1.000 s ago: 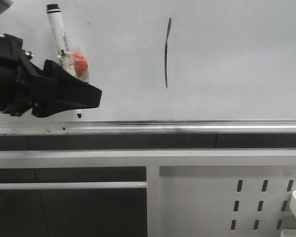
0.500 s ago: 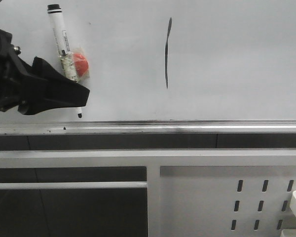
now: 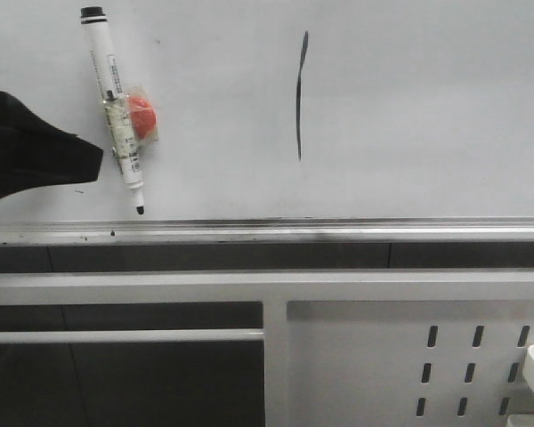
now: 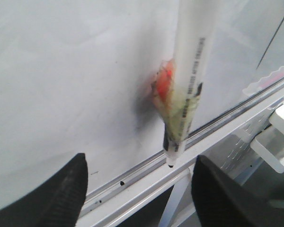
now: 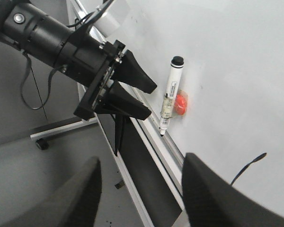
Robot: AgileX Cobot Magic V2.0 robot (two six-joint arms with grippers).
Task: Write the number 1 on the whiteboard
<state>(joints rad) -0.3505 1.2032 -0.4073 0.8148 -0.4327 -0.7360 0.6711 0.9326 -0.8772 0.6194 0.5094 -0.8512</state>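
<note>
On the whiteboard (image 3: 409,116) in the front view, the number 1 (image 3: 300,96) stands finished right of centre, the marker pen (image 3: 113,107) hangs capless on its red holder (image 3: 142,116), and the left pincer (image 3: 44,160) sits just beside it, so the writing looks done and only parking the arm remains. From the left wrist, that pincer (image 4: 139,189) is spread wide, empty, the pen between but untouched. From the right wrist, the right pincer (image 5: 137,189) is likewise apart, holding nothing.

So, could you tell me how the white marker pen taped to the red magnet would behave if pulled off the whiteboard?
The white marker pen looks rigid and probably light. Its red round magnet likely resists, then releases suddenly. The smooth barrel might slip.
</note>
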